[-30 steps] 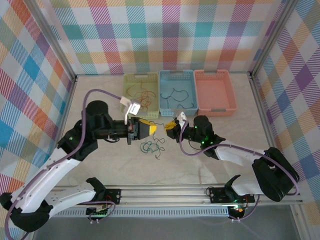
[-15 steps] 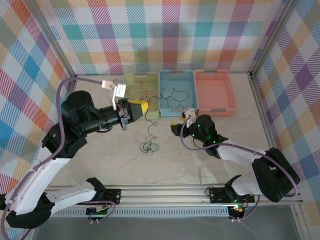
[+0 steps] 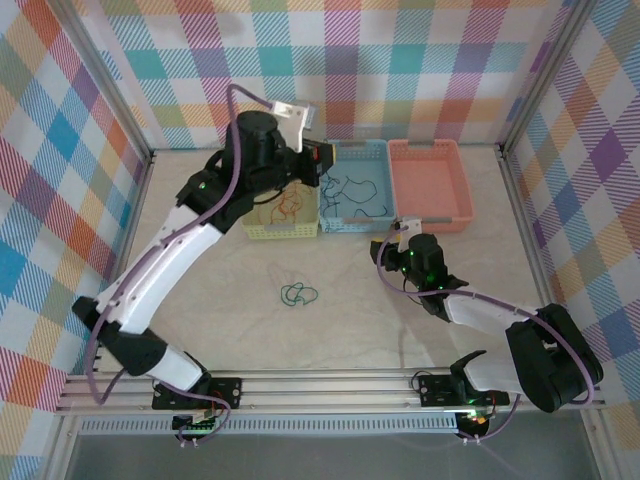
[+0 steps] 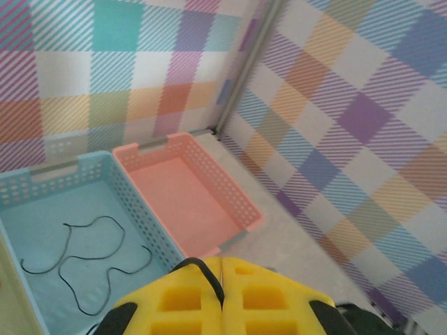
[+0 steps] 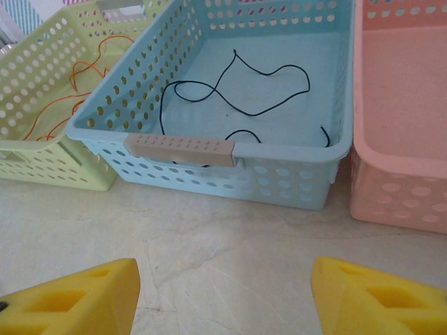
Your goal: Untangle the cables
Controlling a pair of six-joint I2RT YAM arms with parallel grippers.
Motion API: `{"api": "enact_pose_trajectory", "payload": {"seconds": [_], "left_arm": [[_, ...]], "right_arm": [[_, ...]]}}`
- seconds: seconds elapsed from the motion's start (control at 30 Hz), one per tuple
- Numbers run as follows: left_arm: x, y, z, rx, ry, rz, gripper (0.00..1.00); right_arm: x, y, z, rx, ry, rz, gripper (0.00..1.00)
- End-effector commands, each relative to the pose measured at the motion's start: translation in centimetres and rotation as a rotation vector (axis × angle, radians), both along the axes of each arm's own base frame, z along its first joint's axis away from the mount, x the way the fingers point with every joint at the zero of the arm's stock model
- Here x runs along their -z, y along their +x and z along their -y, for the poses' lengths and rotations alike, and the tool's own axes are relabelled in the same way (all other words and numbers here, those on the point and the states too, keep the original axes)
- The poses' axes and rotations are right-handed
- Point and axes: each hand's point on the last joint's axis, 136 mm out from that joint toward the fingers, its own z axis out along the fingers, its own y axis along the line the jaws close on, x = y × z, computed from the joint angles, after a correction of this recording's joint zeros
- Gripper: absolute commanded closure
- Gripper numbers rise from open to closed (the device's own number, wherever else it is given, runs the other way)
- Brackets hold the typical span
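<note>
overhead, pale marbled table [image 3: 400, 320], plaid walls [image 3: 350, 70], left gripper [image 4: 222, 283] pressed together, right gripper [image 5: 223, 293] spread

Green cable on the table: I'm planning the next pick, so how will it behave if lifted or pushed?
The green cable lies in loose overlapping loops, so it is probably floppy and would dangle. It looks thin, so likely light and apt to slide when pushed. Flat on the table, it may resist pinching.

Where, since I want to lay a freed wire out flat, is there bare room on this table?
Bare table lies between the green cables and the left wall, and between them and the right arm. The pink basket is empty. Crowded: black wires in the blue basket, orange wires in the green basket.
</note>
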Motion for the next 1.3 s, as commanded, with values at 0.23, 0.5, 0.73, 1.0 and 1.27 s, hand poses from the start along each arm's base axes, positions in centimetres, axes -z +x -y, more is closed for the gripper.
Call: {"api": "enact_pose_trajectory", "payload": {"seconds": [0.23,0.5,0.73,1.0,1.27], "left_arm": [[2.5,11.3,1.5,-0.074,-0.027,-0.038,1.00],[13.5,19.6,4.2,-0.097,0.044,-0.195,1.00],[23.1,22.1,5.2,-0.075,0.088,-0.336,0.85],[18.2,19.4,4.4,-0.031,0.068,-0.332,0.49],[8.8,10.9,0.2,-0.035,-0.035,-0.240,0.47]], "right_arm": [[-0.7,0.2,0.4,0.024,0.036,0.018,0.35],[-0.5,0.3,0.1,0.011,0.038,0.006,0.35],[-0.3,0.4,-0.1,0.001,0.033,-0.009,0.35],[0.4,0.6,-1.7,-0.075,0.029,-0.057,0.35],[-0.1,-0.3,-5.2,-0.275,0.095,-0.062,0.38]]}}
